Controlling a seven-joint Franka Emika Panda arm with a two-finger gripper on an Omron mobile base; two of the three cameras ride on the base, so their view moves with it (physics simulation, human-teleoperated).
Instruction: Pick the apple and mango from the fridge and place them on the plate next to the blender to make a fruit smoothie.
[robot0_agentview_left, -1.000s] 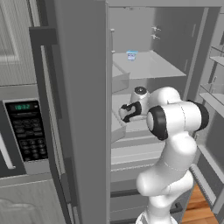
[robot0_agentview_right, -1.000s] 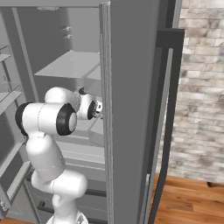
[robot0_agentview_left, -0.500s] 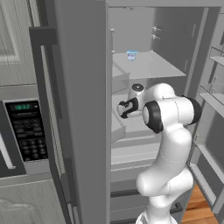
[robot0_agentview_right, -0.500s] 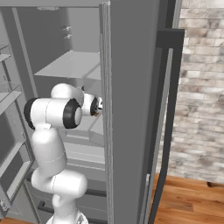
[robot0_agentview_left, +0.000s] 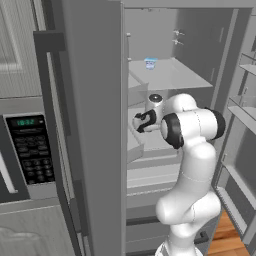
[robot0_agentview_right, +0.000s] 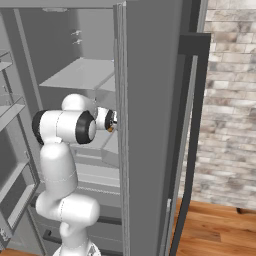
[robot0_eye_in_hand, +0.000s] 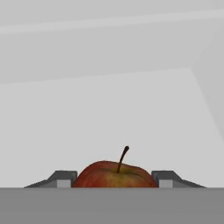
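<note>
While the fridge (robot0_agentview_left: 90, 125) is standing open, the arm is reaching between its white shelves | one apple (robot0_eye_in_hand: 114, 174), stem up, is sitting between the gripper (robot0_eye_in_hand: 114, 178) fingertips (robot0_eye_in_hand: 64, 179), apparently grasped | one small blue-lidded cup (robot0_agentview_left: 150, 62) is resting on the far upper shelf | one microwave (robot0_agentview_left: 27, 150) is standing left; the open door is screening the hand on the right.

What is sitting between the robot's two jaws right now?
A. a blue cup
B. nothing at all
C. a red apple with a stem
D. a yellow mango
C: in the hand view a red apple with a dark stem sits between the gripper jaws, one jaw against each of its sides.
</note>
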